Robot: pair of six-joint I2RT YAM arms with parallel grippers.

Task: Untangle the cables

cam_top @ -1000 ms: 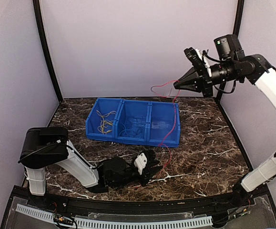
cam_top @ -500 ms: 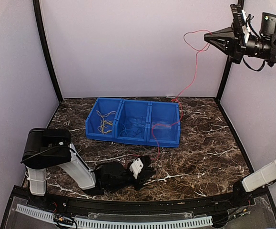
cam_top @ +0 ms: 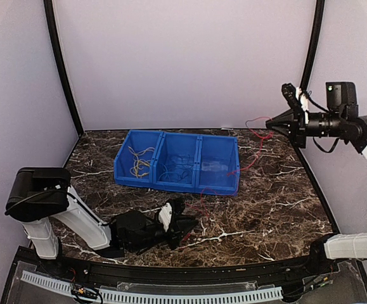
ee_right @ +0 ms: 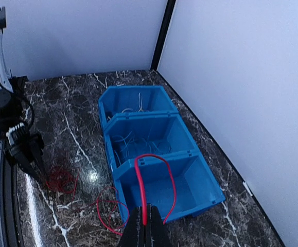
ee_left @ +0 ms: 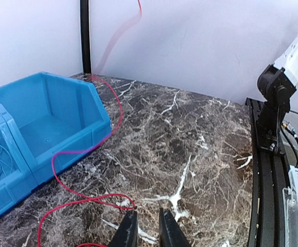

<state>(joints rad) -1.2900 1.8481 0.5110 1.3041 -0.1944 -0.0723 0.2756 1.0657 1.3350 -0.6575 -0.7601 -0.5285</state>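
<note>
My right gripper (cam_top: 267, 125) hangs above the table's back right corner, shut on a red cable (cam_top: 257, 120). In the right wrist view the jaws (ee_right: 149, 216) pinch the cable (ee_right: 140, 185), which loops above the blue bin's (ee_right: 210, 188) end compartment. The cable sags across the bin's corner down to a loose heap of red cables (ee_right: 61, 180) on the table. My left gripper (cam_top: 189, 227) lies low by that heap. Its jaws (ee_left: 144, 218) stand slightly apart with nothing between them, and a red cable (ee_left: 87, 200) bends back just beside the left fingertip (ee_left: 129, 226).
The blue three-compartment bin (cam_top: 170, 185) stands at mid-table. Its left compartment holds yellow cables (cam_top: 139, 161), the middle one blue cables (cam_top: 177, 170). Purple walls with black corner posts close the back and sides. A black rail runs along the near edge (ee_left: 272, 170).
My right gripper swung up high to the right with the red cable, then came down to the back right corner. My left arm slid left along the table.
</note>
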